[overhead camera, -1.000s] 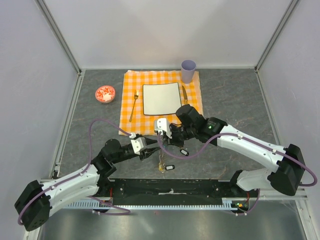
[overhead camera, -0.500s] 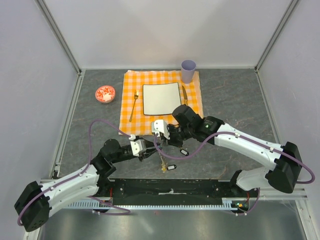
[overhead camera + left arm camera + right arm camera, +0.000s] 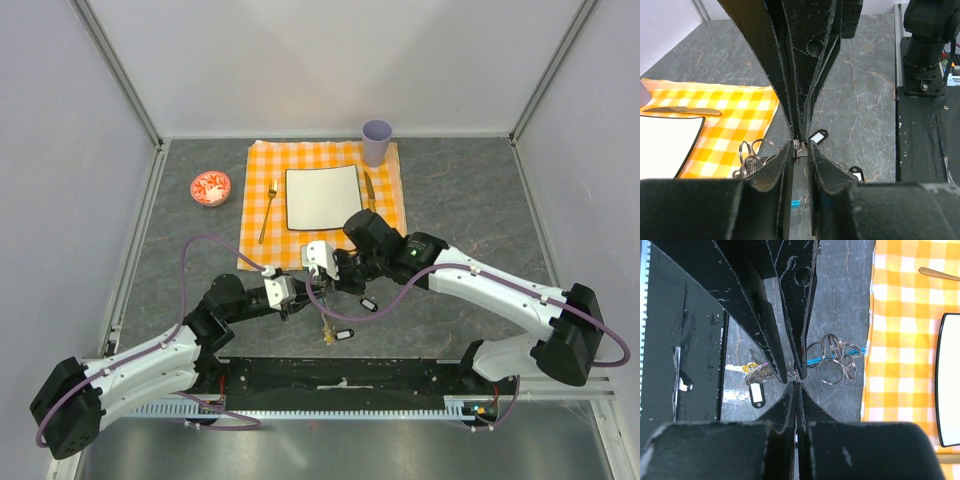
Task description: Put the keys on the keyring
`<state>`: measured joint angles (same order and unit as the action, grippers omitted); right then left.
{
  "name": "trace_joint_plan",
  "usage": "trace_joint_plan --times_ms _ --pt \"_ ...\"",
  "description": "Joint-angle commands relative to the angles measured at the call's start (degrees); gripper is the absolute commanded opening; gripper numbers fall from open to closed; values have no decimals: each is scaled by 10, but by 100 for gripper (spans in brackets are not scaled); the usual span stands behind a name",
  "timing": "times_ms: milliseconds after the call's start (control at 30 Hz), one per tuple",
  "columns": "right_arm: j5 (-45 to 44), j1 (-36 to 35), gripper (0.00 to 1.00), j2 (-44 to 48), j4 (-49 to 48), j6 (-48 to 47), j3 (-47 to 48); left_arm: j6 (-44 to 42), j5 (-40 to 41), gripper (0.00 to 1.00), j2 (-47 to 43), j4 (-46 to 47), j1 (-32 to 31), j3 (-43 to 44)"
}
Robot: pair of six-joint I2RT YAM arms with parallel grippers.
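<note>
My right gripper (image 3: 796, 385) is shut, pinching a small silvery ring (image 3: 799, 148) at its tips. My left gripper (image 3: 801, 146) meets it head-on, with its jaws a narrow gap apart on either side of that ring; the ring lies against one finger (image 3: 789, 150). In the top view the two grippers meet just in front of the cloth, left gripper (image 3: 305, 302) and right gripper (image 3: 325, 283). A bunch of keys (image 3: 760, 374), one with a yellow head, hangs just beside them (image 3: 325, 328). The keyring's turquoise tag (image 3: 816, 360) hangs at the grippers among several rings (image 3: 837, 360).
An orange checked cloth (image 3: 262, 230) carries a white plate (image 3: 322, 197), gold fork (image 3: 268, 210) and knife (image 3: 369, 188). A purple cup (image 3: 377, 140) stands behind it and a red-and-white bowl (image 3: 210, 187) to its left. Two black label tags (image 3: 343, 335) (image 3: 368, 305) lie near the keys.
The left jaws have narrowed around the ring that the right gripper holds. Both grippers have hardly moved. The right gripper stayed shut.
</note>
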<state>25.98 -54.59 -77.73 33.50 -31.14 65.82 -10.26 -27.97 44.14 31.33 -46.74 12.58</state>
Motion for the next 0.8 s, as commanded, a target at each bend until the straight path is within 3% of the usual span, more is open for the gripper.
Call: trace_joint_plan --times_ms 0,167,367,467,633,733,767 --pt "5 -4 0 2 -6 -9 26 -21 8 20 3 -9 -4 20" --pt "-1 -3 0 6 -6 -9 25 -21 16 17 7 -14 -4 21" --pt "-8 -4 0 14 -4 -7 23 -22 27 31 9 -16 -4 18" --pt "-8 -4 0 14 -4 -7 22 -23 32 33 8 -16 -3 17" --pt "-6 -4 0 14 -4 -6 21 -25 30 17 12 -16 -3 17" --pt "-7 -4 0 18 -4 -8 23 -24 29 2 16 -18 -4 17" --pt "-8 -4 0 20 -4 -8 23 -25 30 2 16 -19 -3 18"
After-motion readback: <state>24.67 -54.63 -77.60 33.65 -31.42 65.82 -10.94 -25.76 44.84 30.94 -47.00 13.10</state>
